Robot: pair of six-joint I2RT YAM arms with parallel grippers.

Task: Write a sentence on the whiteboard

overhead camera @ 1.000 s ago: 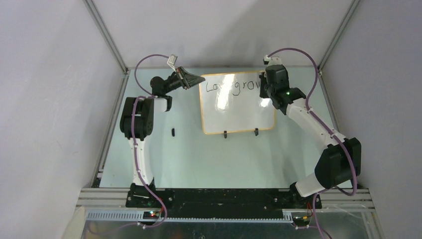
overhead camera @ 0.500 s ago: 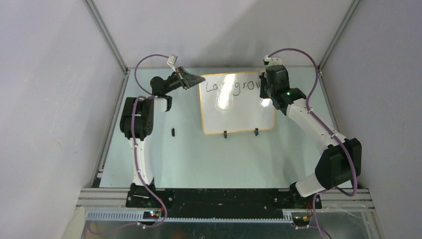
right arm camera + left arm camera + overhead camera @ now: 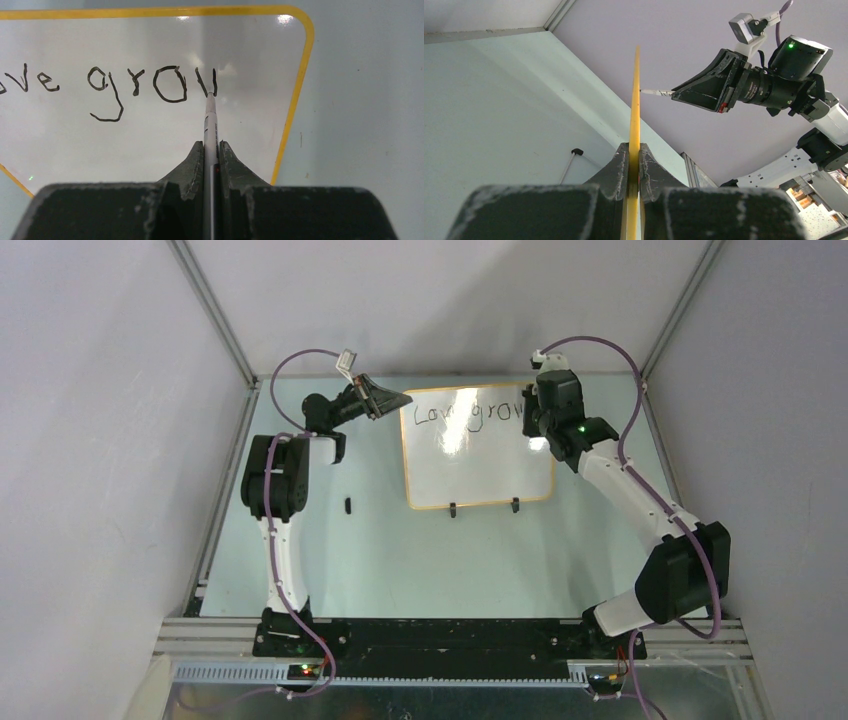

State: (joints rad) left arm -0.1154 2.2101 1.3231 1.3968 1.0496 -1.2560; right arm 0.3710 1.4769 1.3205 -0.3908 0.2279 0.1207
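— So, what is the right gripper [image 3: 211, 150] doing?
— It is squeezing a thin white marker [image 3: 210, 122] between its two fingers, clamped tight on the barrel, and the black tip is touching the whiteboard [image 3: 150, 145] at the foot of the last stroke
— And the writing?
— The sentence [image 3: 135, 85] is running in black along the top of the board. From above it is reading "Love gro" plus a half-made letter, two short strokes meeting where the tip is resting, close to the board's right edge
— Is the left gripper [image 3: 634, 155] holding anything?
— Yes, its fingers are pinching the board's orange-yellow rim [image 3: 636, 100] edge-on, at the upper left corner as the overhead camera is showing it
— Where is the board sitting?
— It is resting on the pale green table [image 3: 400, 560], in the far half, with its two black feet [image 3: 453, 509] at the near edge. How steeply it is leaning, I cannot tell. A small black object [image 3: 347, 505] is lying on the table left of the board, apart from it, and I cannot make out what it is
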